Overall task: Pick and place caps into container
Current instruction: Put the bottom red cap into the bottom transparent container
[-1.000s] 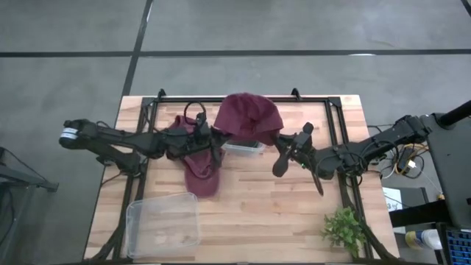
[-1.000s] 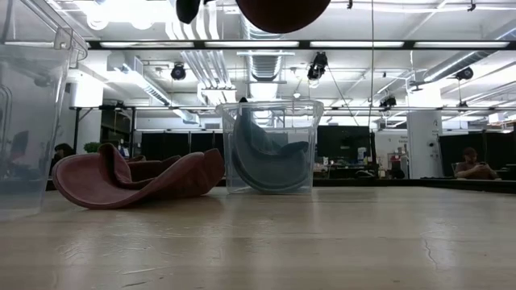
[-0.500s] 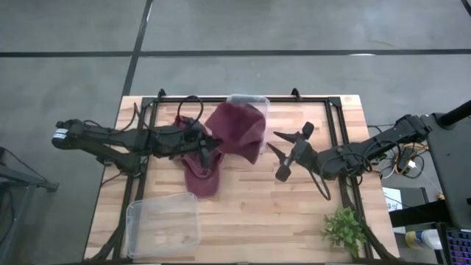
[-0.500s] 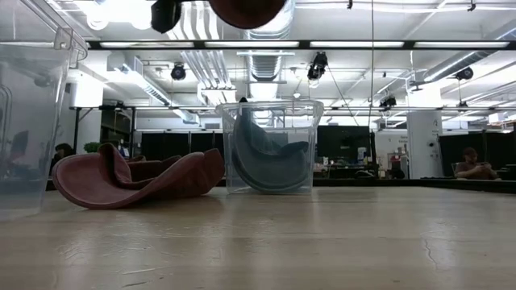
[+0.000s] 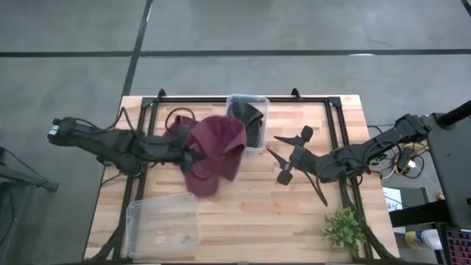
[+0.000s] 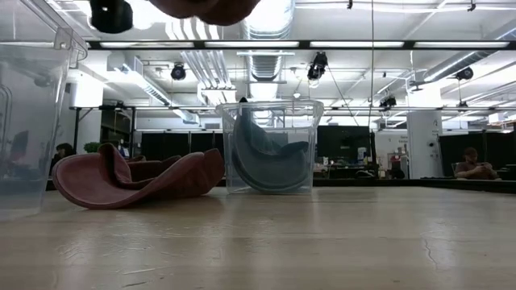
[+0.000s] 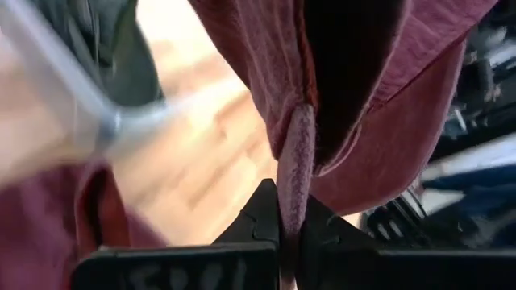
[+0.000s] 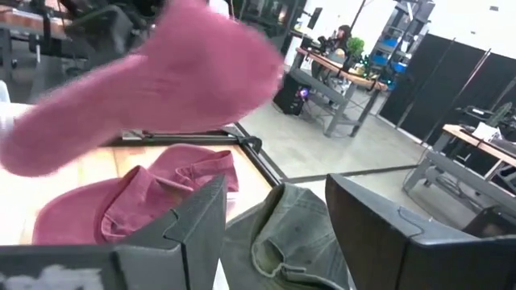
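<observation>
My left gripper [image 5: 188, 156] is shut on a maroon cap [image 5: 218, 142], which it holds high over the table's middle, above another maroon cap [image 5: 200, 181] lying on the wood. The low view shows the held cap [image 6: 205, 6] at the top and the lying cap [image 6: 137, 179] resting on its brim and crown. A dark olive cap [image 5: 249, 120] sits inside the clear container [image 5: 259, 103] at the far edge. My right gripper [image 5: 280, 157] stands open to the right of the held cap and touches nothing. My left gripper pinches a narrow folded edge of the maroon cap [image 7: 292, 189] between its two fingertips. The fingers come roughly level from the table's left. The cap spreads out beyond the fingers, lifted clear of the table and of the cap below.
A second clear container [image 5: 163, 224] stands at the near left, seen close in the low view [image 6: 28, 121]. A small green plant [image 5: 344, 230] sits at the near right corner. A black frame [image 5: 333, 125] runs along the table's sides and far edge.
My right gripper has opened and let go of the maroon cap. My left gripper has carried that cap from above the far container toward the table's left and near side; the cap now hangs over the cap lying on the table.
</observation>
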